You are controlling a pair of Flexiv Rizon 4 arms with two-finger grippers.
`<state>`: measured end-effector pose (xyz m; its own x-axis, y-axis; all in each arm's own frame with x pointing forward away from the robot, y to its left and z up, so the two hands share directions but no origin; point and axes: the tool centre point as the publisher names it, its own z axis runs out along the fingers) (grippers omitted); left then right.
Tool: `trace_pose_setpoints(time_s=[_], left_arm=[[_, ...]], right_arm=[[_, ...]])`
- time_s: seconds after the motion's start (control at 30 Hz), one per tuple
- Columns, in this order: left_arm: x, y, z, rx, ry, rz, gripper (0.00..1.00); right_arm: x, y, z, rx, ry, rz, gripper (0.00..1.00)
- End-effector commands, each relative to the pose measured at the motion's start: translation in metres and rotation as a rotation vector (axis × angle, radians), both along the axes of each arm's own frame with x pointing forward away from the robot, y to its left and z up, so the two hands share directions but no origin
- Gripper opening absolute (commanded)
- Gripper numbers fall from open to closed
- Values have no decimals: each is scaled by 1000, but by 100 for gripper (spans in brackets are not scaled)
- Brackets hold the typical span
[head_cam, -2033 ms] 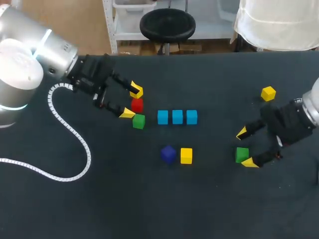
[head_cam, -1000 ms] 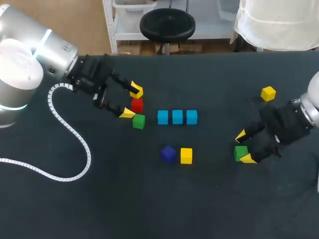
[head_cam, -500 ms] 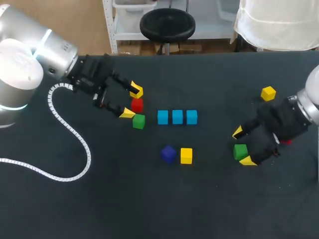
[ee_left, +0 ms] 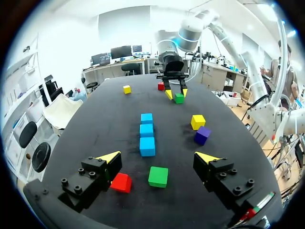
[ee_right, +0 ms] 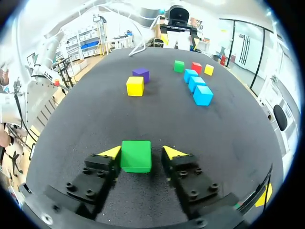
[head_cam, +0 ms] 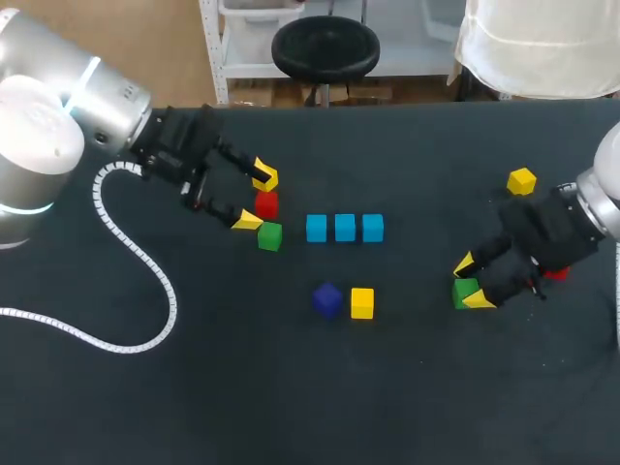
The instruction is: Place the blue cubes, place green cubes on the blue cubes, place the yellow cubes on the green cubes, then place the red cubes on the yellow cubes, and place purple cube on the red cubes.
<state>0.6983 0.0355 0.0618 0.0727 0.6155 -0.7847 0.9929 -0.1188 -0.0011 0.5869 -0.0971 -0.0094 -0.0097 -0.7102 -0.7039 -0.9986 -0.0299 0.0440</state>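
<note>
Three blue cubes lie in a row mid-table. My left gripper stands open, with a red cube between its tips and a green cube just beside it; in the left wrist view the red cube sits by one finger and the green cube ahead of the gripper. My right gripper straddles a second green cube: one finger is against it, and a narrow gap shows at the other. A purple cube and a yellow cube lie in front of the row.
Another yellow cube sits at the far right, beyond my right arm. A bit of a red cube shows behind the right gripper's body. My left arm's white cable curls over the table's left side.
My right gripper shifted slightly, then narrowed closely around the green cube. My left arm and the other cubes have not moved.
</note>
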Motion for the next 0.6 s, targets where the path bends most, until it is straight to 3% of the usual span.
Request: trace_pose_setpoints(time_s=[0.03, 0.1, 0.13, 0.17, 0.2, 0.5, 0.6], left_arm=[[2, 0, 0, 0, 2, -4, 100], [2, 0, 0, 0, 2, -4, 100], [2, 0, 0, 0, 2, -4, 100], [2, 0, 0, 0, 2, -4, 100], [2, 0, 0, 0, 2, -4, 100], [2, 0, 0, 0, 2, -4, 100], [2, 0, 0, 0, 2, -4, 100]], right_arm=[[3, 1, -2, 2, 4, 8, 39], [3, 1, -2, 1, 4, 10, 28], [3, 1, -2, 3, 4, 13, 20], [2, 2, -2, 3, 3, 15, 4], [2, 2, -2, 5, 1, 22, 0], [7, 8, 10, 19, -23, 33, 0], [14, 14, 13, 0, 11, 31, 0]])
